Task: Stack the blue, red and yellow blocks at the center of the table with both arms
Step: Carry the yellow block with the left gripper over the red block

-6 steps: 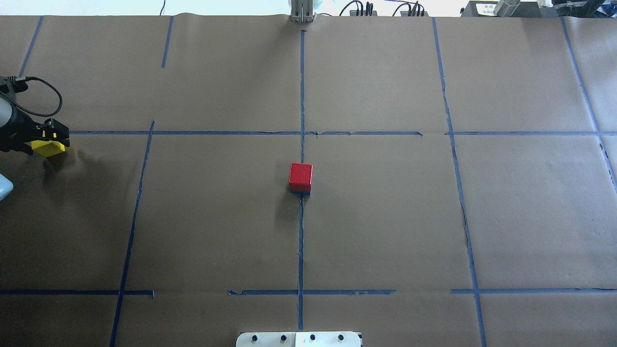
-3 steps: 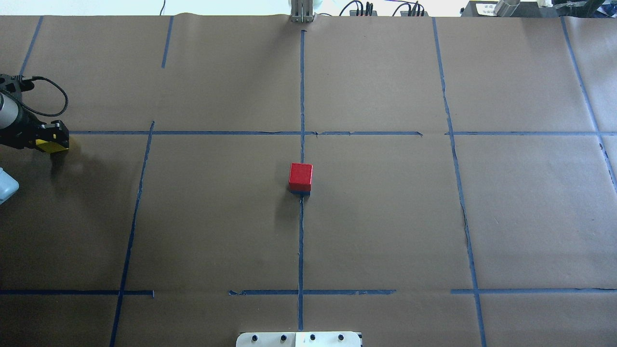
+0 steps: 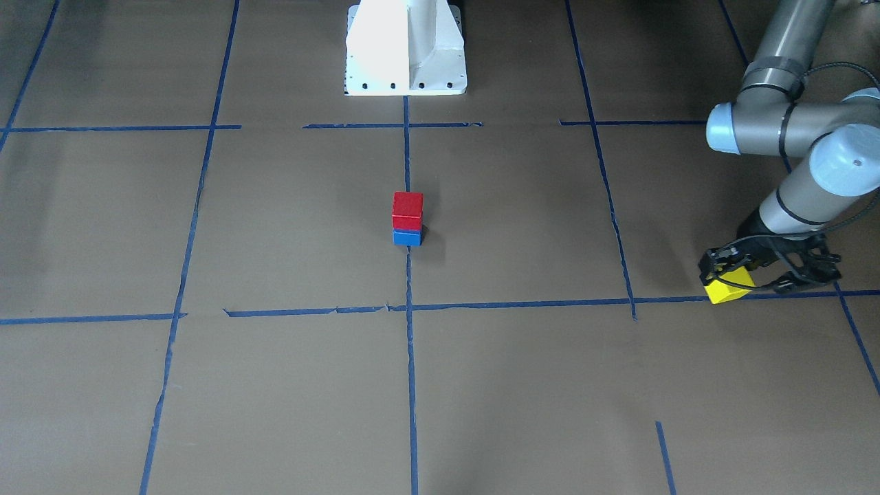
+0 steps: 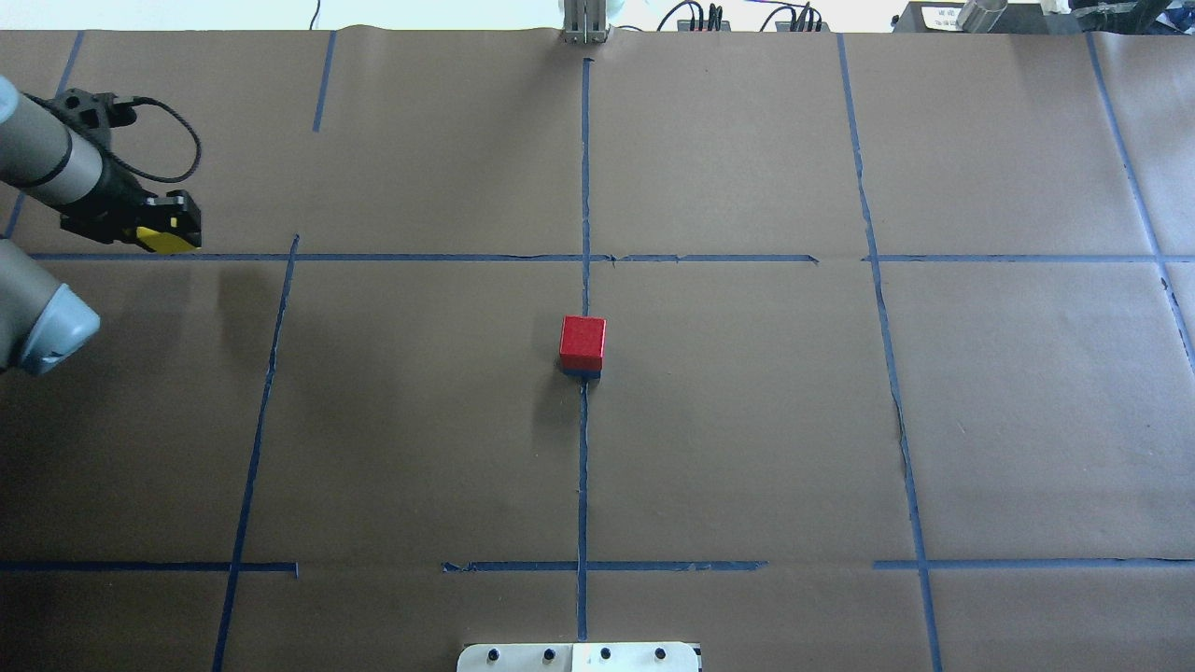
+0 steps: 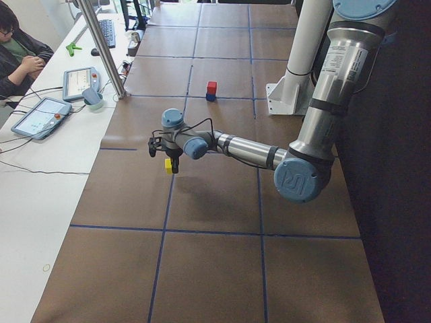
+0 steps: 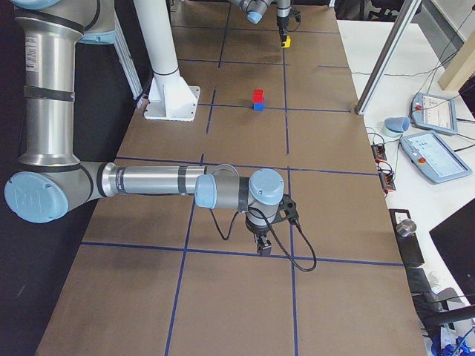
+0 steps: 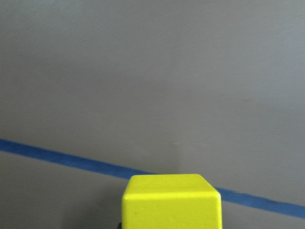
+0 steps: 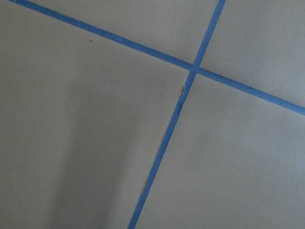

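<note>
Now left gripper [image 4: 174,227] with yellow block [image 4: 164,242] lifted, shifted toward centre.

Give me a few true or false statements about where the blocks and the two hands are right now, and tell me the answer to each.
1. The red block sits on top of the blue block. True.
2. The yellow block lies loose on the table. False: the left hand grips it, and it looks raised off the surface.
3. The two-block stack stands on the central tape line. True.
4. The right hand hovers over the stack. False: it is far from the stack, high over a crossing of tape lines.
</note>
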`<action>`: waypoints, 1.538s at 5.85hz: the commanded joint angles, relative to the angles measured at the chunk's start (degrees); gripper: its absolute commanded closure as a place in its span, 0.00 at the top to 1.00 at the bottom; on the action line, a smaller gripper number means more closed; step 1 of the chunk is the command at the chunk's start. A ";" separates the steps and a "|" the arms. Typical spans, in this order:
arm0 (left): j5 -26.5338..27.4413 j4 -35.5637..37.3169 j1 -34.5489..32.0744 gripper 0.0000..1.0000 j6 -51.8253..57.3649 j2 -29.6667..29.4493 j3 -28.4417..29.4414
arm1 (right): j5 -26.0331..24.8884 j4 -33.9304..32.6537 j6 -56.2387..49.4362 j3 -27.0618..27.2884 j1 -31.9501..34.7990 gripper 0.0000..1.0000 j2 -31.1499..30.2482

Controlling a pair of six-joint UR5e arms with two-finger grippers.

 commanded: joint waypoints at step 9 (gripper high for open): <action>16.67 29.99 28.39 0.01 -9.61 -35.44 -2.26 | 0.00 -0.09 0.09 0.05 0.00 1.00 0.00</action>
